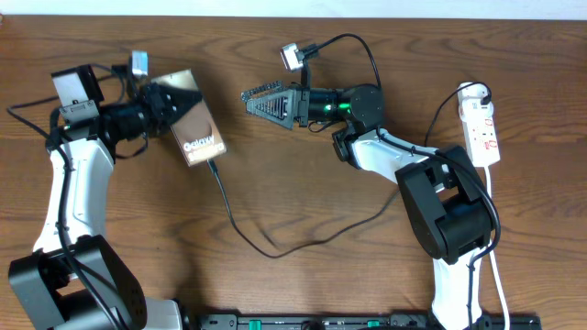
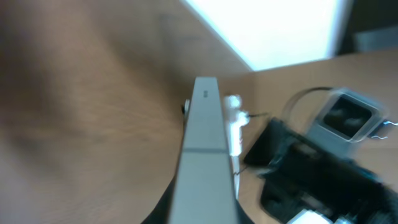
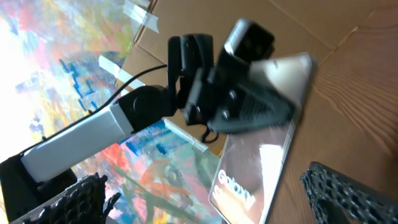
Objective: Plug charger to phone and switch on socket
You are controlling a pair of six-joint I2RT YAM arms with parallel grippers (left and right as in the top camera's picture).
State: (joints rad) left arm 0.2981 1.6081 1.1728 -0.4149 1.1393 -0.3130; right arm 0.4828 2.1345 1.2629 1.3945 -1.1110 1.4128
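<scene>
Phone (image 1: 194, 124) is held upper-left above the wooden table (image 1: 303, 192), tilted, w/ "Galaxy" lettering toward its lower end. The left wrist cam sees it edge-on, blurred. L gripper (image 1: 174, 105) is clamped on the phone's upper-left part, pinching it across the face.

Charger (image 1: 275, 253): thin black cable meets the phone's lower short edge. Can't tell whether the tip is fully seated. From there it drops toward the table front, loops, and climbs right until the R arm (image 1: 404, 160) covers it.

R gripper (image 1: 257, 99) hangs just right of the phone, apart from it, pointing at it. Its mesh-textured fingers (image 3: 348, 193) are spread wide w/ nothing between them.

Socket (image 1: 482, 128) lies at the far right edge, well apart from phone and R gripper. Its white plug (image 1: 471, 91) is at the far end and its white cord (image 1: 493, 229) trails along the R arm's base toward the front. R arm's elbow and base stand between socket and the rest of the table. Switch position is too small to read.
</scene>
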